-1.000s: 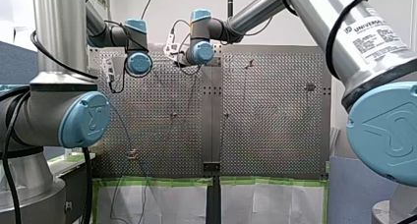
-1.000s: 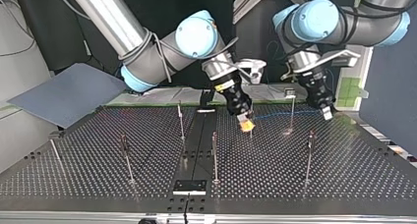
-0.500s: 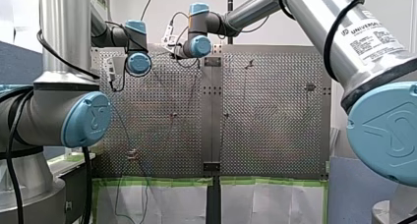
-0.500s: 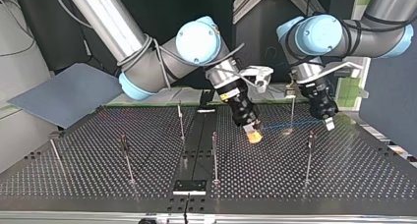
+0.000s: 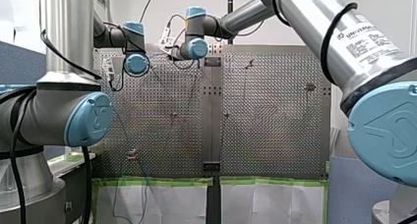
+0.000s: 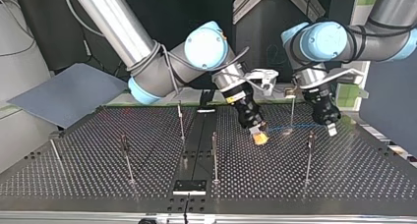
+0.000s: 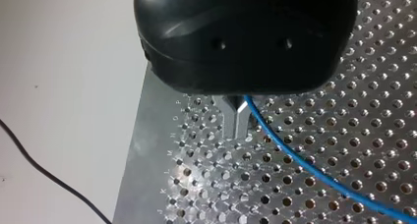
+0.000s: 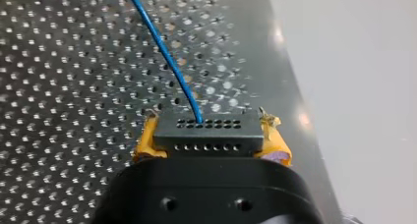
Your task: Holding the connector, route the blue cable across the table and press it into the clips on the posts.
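My right gripper (image 8: 209, 129) has its yellow pads clamped on both sides of the black connector (image 8: 206, 141), and the blue cable (image 8: 161, 47) runs out of it over the perforated table (image 8: 59, 86). In the top view that gripper hangs low near the table's middle, a thin post (image 6: 292, 111) standing between it and my left gripper (image 7: 238, 130), whose metal fingers are pressed together on the cable, close to the table

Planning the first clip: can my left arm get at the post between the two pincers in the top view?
Probably yes: the post stands close beside the left pincer, and only the blue cable it holds runs between them.
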Robot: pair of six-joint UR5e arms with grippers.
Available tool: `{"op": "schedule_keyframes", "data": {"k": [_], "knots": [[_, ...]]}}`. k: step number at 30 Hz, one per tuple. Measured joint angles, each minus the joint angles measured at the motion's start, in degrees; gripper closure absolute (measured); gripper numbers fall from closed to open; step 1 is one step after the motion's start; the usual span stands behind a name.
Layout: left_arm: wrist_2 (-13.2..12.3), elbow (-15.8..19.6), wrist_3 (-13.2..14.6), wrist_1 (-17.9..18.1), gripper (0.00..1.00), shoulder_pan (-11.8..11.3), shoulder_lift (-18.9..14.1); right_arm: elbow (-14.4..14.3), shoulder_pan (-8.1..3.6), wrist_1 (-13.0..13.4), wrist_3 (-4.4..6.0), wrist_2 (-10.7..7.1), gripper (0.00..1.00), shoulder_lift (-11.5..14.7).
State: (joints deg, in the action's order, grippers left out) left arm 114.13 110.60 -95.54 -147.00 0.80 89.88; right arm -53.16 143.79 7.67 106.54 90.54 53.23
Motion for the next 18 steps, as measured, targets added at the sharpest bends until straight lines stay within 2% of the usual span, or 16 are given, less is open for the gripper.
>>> {"op": "schedule_keyframes", "data": {"k": [9,18], "knots": [[-0.97,-0.92,-1.20,1.03,1.00,-2.00,0.39,0.06,-0.34,-0.16,0.00,-0.01,1.00,-0.96],[-3.86,-2.97,-2.85,1.27,1.00,-3.73,2.64,1.20,-0.63,-0.11,0.04,-0.62,1.00,-2.11]]}}
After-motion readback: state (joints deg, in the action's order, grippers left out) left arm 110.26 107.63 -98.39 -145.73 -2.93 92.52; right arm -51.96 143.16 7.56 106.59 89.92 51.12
